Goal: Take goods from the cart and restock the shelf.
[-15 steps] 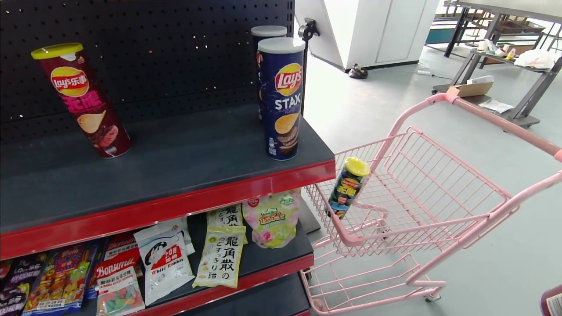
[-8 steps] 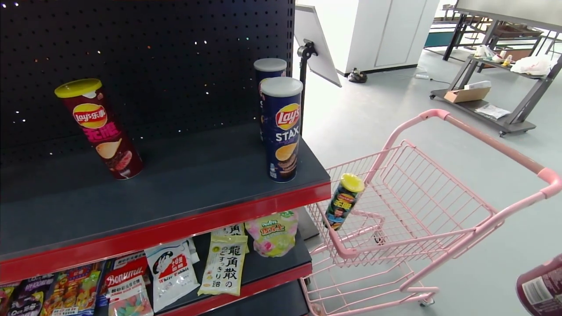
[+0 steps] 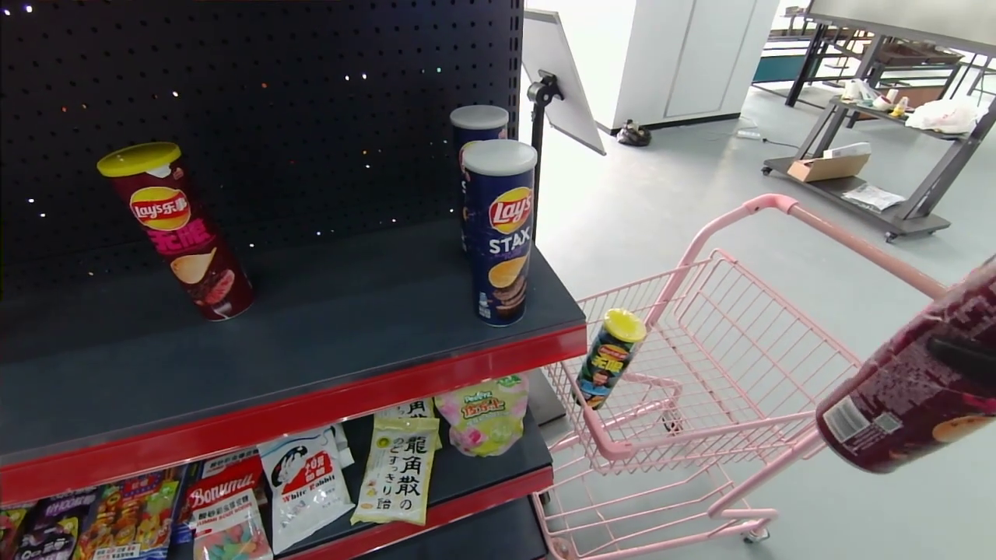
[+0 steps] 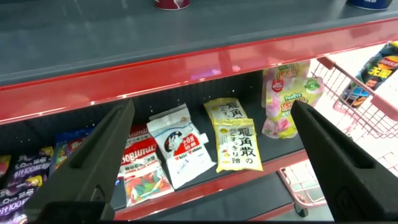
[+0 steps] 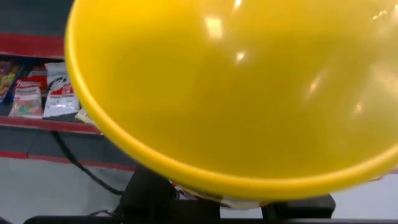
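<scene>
Left claw (image 4: 212, 107): released, fingers spread wide with nothing between them, facing the snack bags (image 4: 239, 140) on the lower shelf.
Upper shelf (image 3: 311, 342), left part: shelved maroon chip can (image 3: 177, 233), yellow lid, standing.
Upper shelf, right end: blue chip can (image 3: 498, 233), white lid, near the front edge; second blue can (image 3: 475, 124) just behind it.
Pink cart (image 3: 747, 311), beside the shelf: green chip can (image 3: 609, 359), yellow lid, leaning in the basket corner nearest the shelf.
Right claw (image 3: 955, 364): grasping the held maroon chip can (image 3: 906, 393), tilted, right of the basket.
</scene>
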You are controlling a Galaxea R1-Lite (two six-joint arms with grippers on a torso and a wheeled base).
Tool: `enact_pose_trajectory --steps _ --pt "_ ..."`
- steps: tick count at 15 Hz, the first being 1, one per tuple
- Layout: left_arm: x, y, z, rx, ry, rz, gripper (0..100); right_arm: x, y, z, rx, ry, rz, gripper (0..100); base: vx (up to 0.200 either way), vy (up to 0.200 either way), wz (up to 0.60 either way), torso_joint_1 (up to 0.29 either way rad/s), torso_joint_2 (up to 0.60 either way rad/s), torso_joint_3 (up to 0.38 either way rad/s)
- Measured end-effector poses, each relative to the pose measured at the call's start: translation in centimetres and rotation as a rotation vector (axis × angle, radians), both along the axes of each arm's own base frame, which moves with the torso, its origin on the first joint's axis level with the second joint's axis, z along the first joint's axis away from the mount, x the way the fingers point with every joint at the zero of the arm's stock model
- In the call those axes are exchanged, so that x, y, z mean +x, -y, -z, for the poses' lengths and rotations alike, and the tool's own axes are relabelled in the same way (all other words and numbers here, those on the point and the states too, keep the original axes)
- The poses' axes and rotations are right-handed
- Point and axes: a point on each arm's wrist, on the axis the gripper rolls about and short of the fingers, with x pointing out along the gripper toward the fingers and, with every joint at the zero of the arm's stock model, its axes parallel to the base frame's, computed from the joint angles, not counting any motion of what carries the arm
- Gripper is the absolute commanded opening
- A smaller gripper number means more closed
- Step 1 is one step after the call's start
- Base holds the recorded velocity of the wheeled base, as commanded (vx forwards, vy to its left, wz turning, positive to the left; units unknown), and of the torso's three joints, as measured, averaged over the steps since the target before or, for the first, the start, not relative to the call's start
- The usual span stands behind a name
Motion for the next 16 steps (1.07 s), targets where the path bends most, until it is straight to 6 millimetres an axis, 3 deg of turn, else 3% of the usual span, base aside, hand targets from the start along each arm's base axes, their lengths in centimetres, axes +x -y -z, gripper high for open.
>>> enact_pose_trajectory --steps 4,13,16 --pt "0.0 0.0 0.0 0.001 0.001 0.0 100 1.5 -1.3 0.8 -0.006 -0.071 -0.105 0 0.0 0.0 0.0 0.0 0.0 0.0" --pt "0.0 0.0 0.0 0.002 0.0 0.0 100 1.6 -2.0 1.2 -0.022 -0.09 -0.14 0 0.0 0.0 0.0 0.0 0.0 0.0" --pt "0.0 0.0 0.0 0.002 0.0 0.0 100 1.5 -2.0 1.5 -0.024 -0.099 -0.14 0 0.0 0.0 0.6 0.001 0.0 0.001"
